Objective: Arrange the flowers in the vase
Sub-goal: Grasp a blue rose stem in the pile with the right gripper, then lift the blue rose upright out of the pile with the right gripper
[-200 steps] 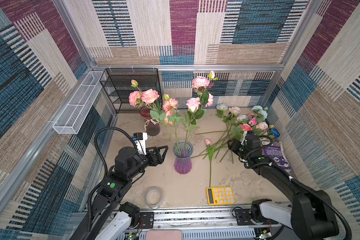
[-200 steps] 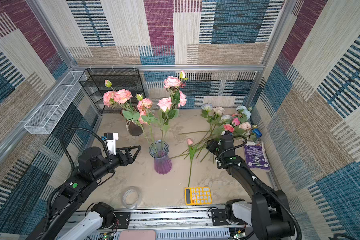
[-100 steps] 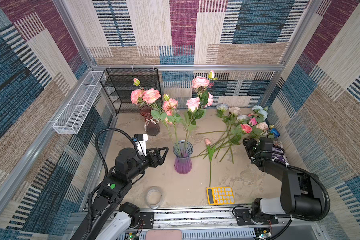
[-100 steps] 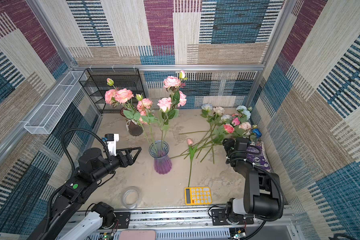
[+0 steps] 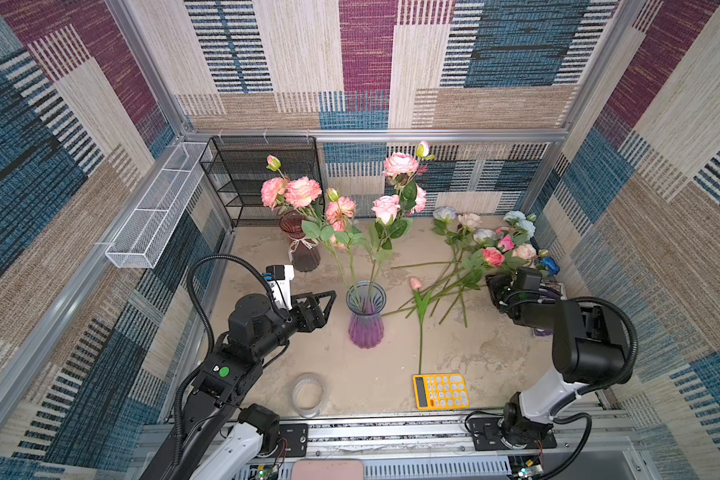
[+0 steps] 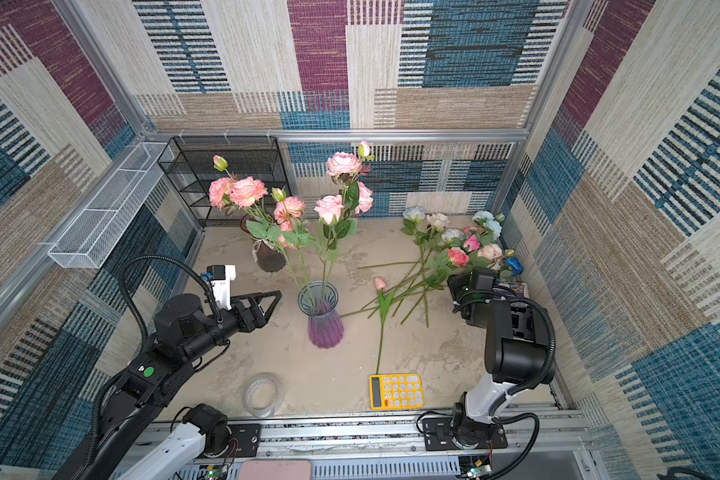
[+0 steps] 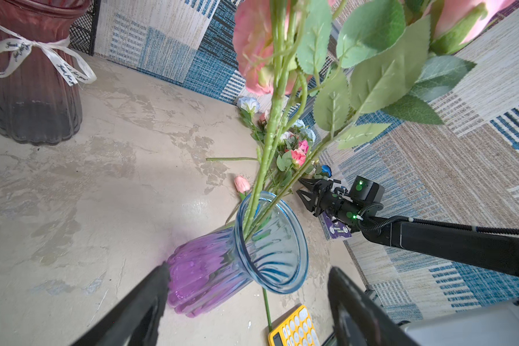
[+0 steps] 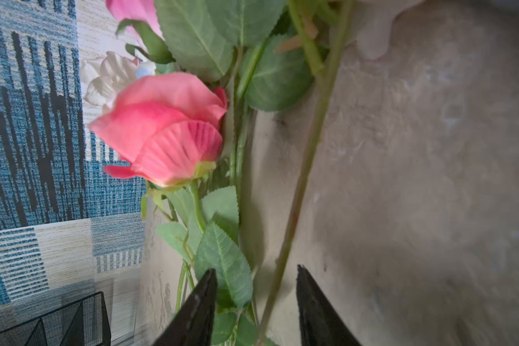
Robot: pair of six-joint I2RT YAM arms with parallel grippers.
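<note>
The vase point(image 5: 366, 316) point(image 6: 325, 318) is ribbed glass, blue at the rim and purple at the base. It stands mid-table holding several pink flowers point(image 5: 385, 208). More flowers point(image 5: 492, 256) lie in a loose pile at the right, stems pointing to the vase. My left gripper point(image 5: 329, 309) point(image 7: 249, 269) is open, level with the vase and just left of it. My right gripper point(image 5: 491, 286) point(image 8: 256, 269) sits low at the pile with its jaws apart. A green stem point(image 8: 294, 203) and a leaf point(image 8: 222, 263) lie between them, below a deep pink rose point(image 8: 165, 131).
A pink bud point(image 5: 415, 283) lies apart, its stem running to a yellow calculator point(image 5: 440, 390). A tape roll point(image 5: 307, 394) is at the front. A dark red vase point(image 5: 302, 245), black mesh rack point(image 5: 262, 178) and white wire basket point(image 5: 154, 216) stand back left.
My right arm has folded back to the right, carrying its gripper into the pile's edge near the pink rose, with the jaws narrower than before. The left arm has not moved.
</note>
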